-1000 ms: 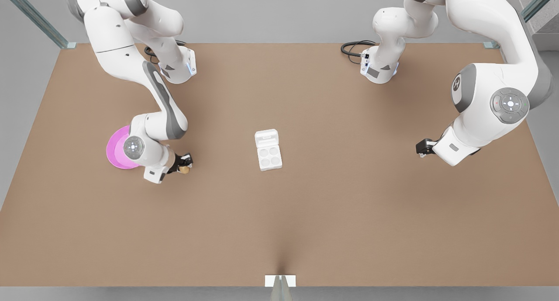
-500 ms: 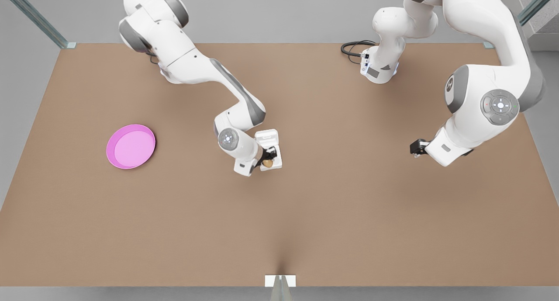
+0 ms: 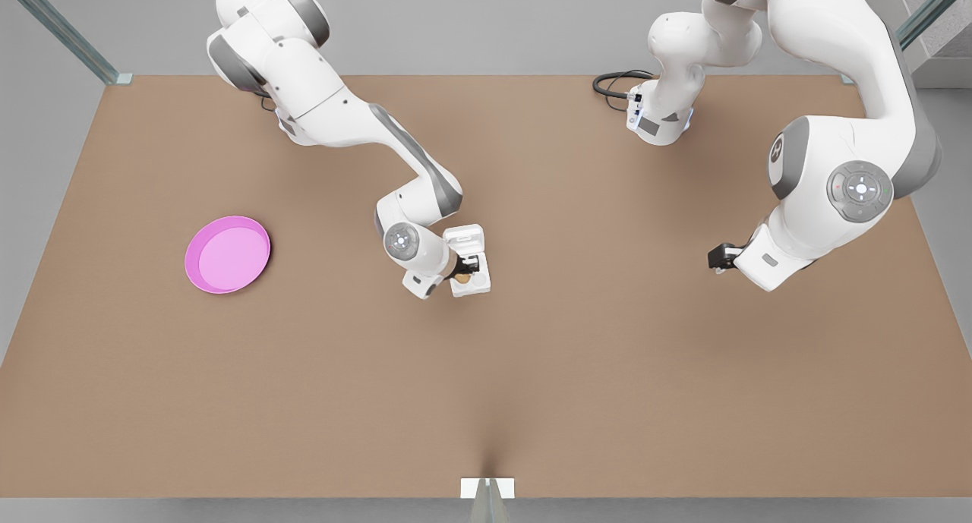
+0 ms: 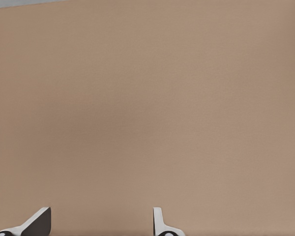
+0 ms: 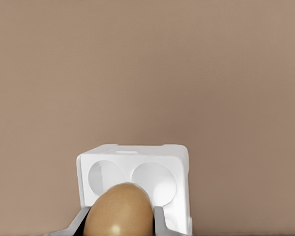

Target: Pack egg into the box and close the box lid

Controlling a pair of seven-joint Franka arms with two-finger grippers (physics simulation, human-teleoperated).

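The tan-brown egg (image 5: 119, 209) sits between the fingers of my right gripper (image 5: 120, 223), which is shut on it. In the front view that gripper (image 3: 465, 271) holds the egg (image 3: 462, 278) low over the near-left cup of the white box (image 3: 480, 283), at the table's middle. Two empty cups of the box (image 5: 137, 153) show just beyond the egg. The box lid (image 3: 464, 240) is open behind the cups. My left gripper (image 3: 714, 259) waits open above bare table at the front view's right, with its fingertips (image 4: 160, 223) spread apart and nothing between them.
A round pink plate (image 3: 227, 254) lies on the brown table (image 3: 486, 386) at the front view's left. Both arm bases and a black cable (image 3: 613, 83) are at the far edge. A small white bracket (image 3: 487, 488) marks the near edge.
My right arm has carried the egg from beside the pink plate to the box and lowered it over a cup. The left arm has drifted slightly toward the front view's left.
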